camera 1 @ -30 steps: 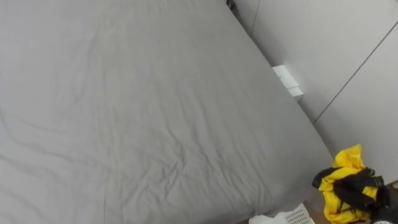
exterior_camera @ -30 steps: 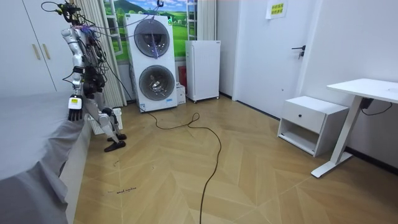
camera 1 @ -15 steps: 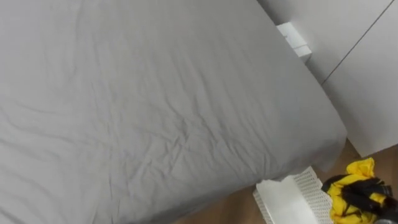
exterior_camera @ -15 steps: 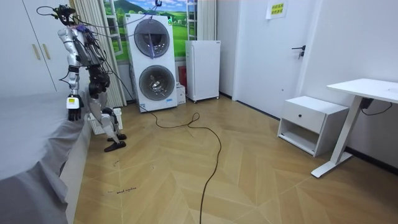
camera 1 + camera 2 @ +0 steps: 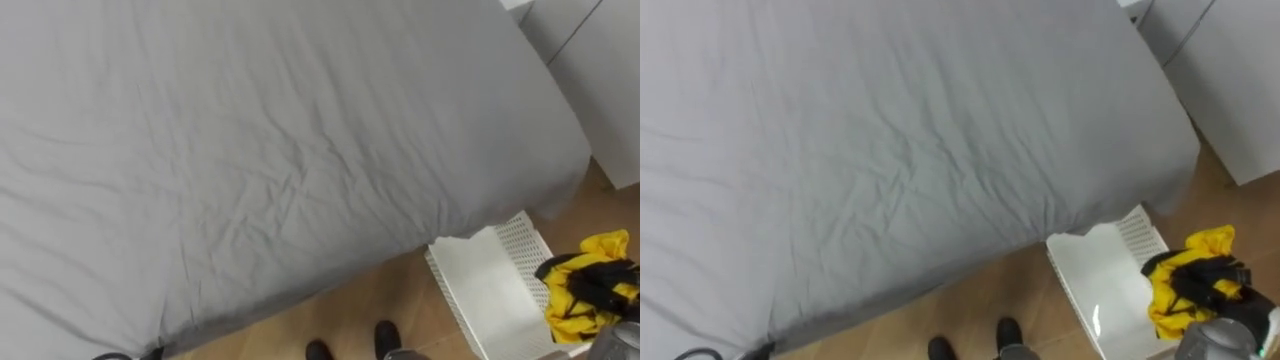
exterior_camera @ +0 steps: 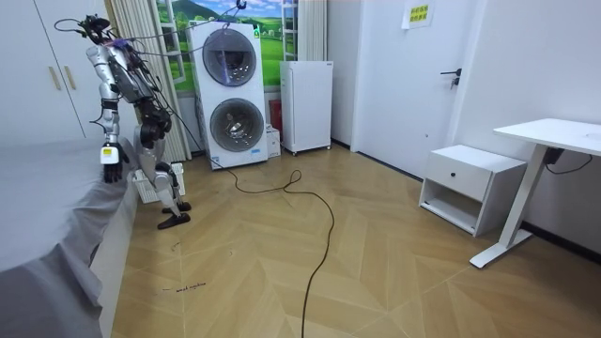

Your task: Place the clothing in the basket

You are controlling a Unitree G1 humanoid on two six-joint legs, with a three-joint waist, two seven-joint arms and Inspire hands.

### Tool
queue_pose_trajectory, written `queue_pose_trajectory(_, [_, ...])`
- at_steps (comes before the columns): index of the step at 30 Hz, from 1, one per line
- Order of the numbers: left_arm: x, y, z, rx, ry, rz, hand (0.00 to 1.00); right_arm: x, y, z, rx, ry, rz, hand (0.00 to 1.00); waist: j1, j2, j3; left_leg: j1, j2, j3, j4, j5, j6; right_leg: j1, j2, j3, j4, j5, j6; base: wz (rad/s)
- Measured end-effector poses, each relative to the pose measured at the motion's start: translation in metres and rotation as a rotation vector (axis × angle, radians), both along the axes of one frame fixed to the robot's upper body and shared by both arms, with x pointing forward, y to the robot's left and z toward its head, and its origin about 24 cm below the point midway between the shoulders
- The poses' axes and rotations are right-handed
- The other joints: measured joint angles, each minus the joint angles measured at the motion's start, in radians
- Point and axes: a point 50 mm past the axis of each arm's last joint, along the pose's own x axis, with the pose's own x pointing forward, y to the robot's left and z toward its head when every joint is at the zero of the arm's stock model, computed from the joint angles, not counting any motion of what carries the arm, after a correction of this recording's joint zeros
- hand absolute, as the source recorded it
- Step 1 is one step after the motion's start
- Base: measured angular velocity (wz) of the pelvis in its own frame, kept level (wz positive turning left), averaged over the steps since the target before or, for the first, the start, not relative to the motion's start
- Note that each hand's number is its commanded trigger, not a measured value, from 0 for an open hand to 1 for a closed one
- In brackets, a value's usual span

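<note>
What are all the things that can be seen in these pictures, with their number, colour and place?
bed: 1, grey sheet, in front of the robot
basket: 1, white, on the floor at the bed's corner
yellow garment: 1, yellow, over the basket's end
wardrobe: 1, white, behind the bed
washing machines: 2, white, stacked by the far wall
fridge: 1, white, beside the machines
nightstand: 1, white, room view's right
desk: 1, white, beside the nightstand
floor: wooden, brown
right robot hand: 1, black, curled on the garment
left robot hand: 1, black, hanging at the bed's edge
</note>
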Motion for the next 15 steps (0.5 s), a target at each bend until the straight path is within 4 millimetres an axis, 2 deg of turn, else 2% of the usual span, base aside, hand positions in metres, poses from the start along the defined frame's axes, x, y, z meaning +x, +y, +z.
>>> queue_pose_trajectory(1, [0.0,-0.0001,-0.0001,0.0,0.0,-0.001,0.0,0.0003,0.0005,-0.0006,0.003,0.006,-0.002,0.63,0.001,0.0,0.0003,-0.002,0.0,-0.001,0.0,0.0,0.0,-0.001,0.0,0.0,-0.002,0.0,0.0,0.0])
queue_pose_trajectory(3, [0.0005,-0.0015,-0.0002,0.002,-0.001,-0.02,0.0,0.0008,0.0008,-0.0008,0.006,0.009,-0.004,0.0,0.0,0.003,0.0019,-0.005,0.0,-0.002,0.0,0.0,0.0,0.0,0.0,-0.001,-0.007,0.0,0.0,0.0])
queue_pose_trajectory(6, [0.0029,-0.003,0.0001,0.002,-0.005,-0.036,0.0,0.0039,0.0015,0.0004,0.011,0.0,-0.005,0.0,0.001,0.01,0.0067,-0.009,0.001,-0.003,-0.001,0.001,0.001,0.0,0.0,-0.005,-0.015,0.0,0.001,0.01])
queue_pose_trajectory(10, [0.004,-0.0054,0.0,-0.006,-0.017,-0.044,0.0,0.0032,0.0006,-0.0003,0.019,0.002,-0.011,0.0,0.002,0.02,0.0064,-0.008,0.001,-0.007,-0.003,0.001,0.001,0.005,-0.006,-0.027,-0.015,0.0,0.0,0.1])
queue_pose_trajectory(15, [0.0035,-0.0051,-0.0001,-0.013,-0.023,-0.028,0.0,0.0057,0.0001,0.0012,0.046,-0.036,-0.045,0.0,0.003,0.02,0.0065,-0.007,-0.001,-0.011,-0.004,0.001,0.001,0.007,-0.015,-0.058,-0.011,0.001,0.0,0.06])
